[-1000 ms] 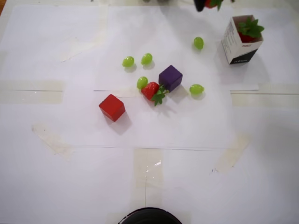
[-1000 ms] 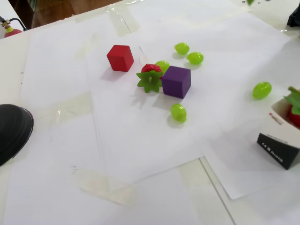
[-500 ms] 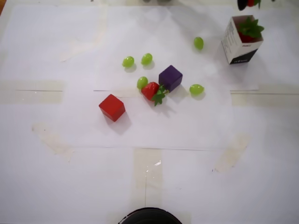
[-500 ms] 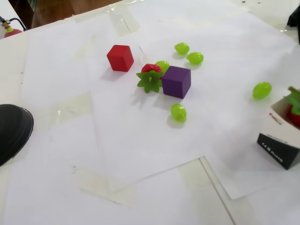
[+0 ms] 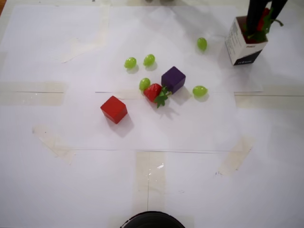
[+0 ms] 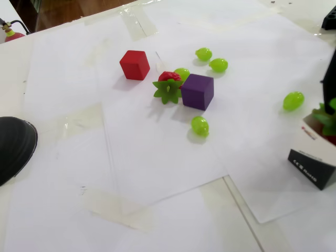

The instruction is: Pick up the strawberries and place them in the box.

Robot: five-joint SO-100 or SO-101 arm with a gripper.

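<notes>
Gripper clamped on a strawberry over the box near the table's far edge; another strawberry waits mid-table.

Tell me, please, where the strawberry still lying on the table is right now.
In the overhead view the strawberry lies near the centre, touching the purple cube on its right, with a green grape at its upper left.

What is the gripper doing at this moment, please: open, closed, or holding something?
Gripper: closed on a strawberry, held over the mouth of the box.
</notes>
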